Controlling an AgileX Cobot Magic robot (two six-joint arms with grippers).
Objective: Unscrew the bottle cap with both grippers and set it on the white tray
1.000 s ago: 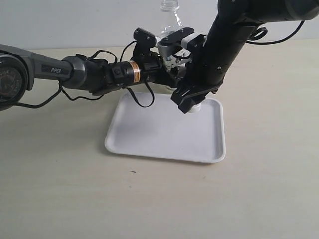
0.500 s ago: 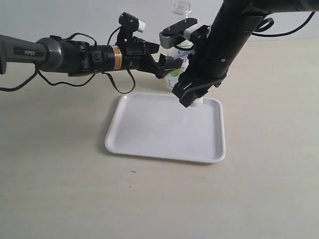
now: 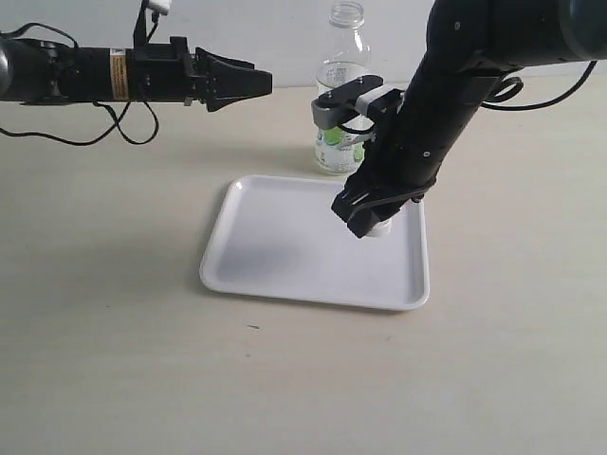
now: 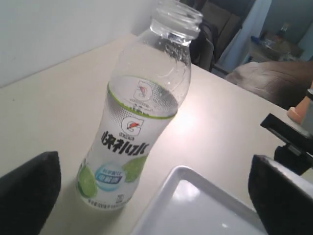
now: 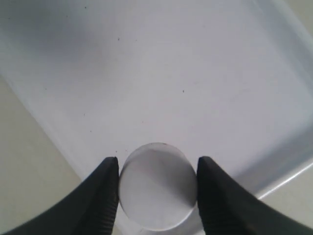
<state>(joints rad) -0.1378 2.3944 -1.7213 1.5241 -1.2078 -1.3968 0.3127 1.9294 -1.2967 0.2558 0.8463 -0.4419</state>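
Observation:
The white bottle cap (image 5: 157, 186) sits between the two black fingers of my right gripper (image 5: 157, 188), which is shut on it. Both pads touch its sides. In the exterior view this gripper (image 3: 368, 220) holds the bottle cap (image 3: 383, 228) just over the far right part of the white tray (image 3: 285, 256). The bottle (image 3: 341, 95), its neck open, stands upright on the table behind the tray. My left gripper (image 3: 262, 83) hangs open well to the left of the bottle (image 4: 137, 132), holding nothing. Its fingers (image 4: 29, 196) are spread wide in the left wrist view.
The beige table (image 3: 114, 360) lies all around the tray. A white wall (image 3: 237, 28) runs behind the bottle. The left arm's cables (image 3: 114, 118) hang over the table's far left. The tray's corner (image 4: 195, 205) lies near the bottle's base.
My left gripper opened, let go of the bottle and drew back to the left. The bottle now stands free. My right gripper with the cap sank slightly toward the tray.

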